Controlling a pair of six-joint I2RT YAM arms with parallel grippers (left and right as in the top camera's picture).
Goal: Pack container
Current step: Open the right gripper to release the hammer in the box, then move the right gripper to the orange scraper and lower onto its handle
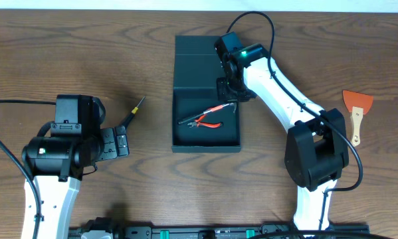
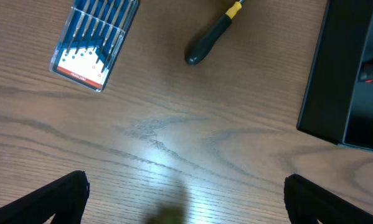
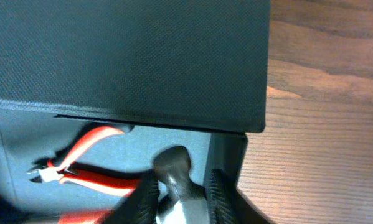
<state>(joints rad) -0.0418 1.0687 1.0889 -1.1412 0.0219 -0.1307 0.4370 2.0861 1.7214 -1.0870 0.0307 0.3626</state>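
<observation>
The container (image 1: 206,147) is sitting at the middle of the table (image 1: 52,53), its hinged flap lid (image 1: 199,63) lying open toward 12 o'clock and its tray facing up. The packing is looking partly done. Red-handled pliers (image 1: 208,120) are lying inside, and the right gripper (image 1: 229,91) is hanging over the tray's rim at about 1 o'clock. Its fingers (image 3: 222,190) are letting go of a dark round-ended tool (image 3: 172,165) whose kind is not showing clearly. Waiting outside are a black-and-yellow screwdriver (image 1: 136,108) at 9 o'clock of the box, a blue case of bits (image 2: 94,43) near the left arm, and an orange scraper (image 1: 356,109) well apart at 3 o'clock. The left gripper (image 1: 121,142) is hovering spread wide and empty over bare wood at 8 o'clock. The dark tool is sitting close between the lid's edge and the tray's right wall, so its release is probably calling for care. The floor at 6 o'clock of the pliers is offering free room, and open table is surrounding the screwdriver.
</observation>
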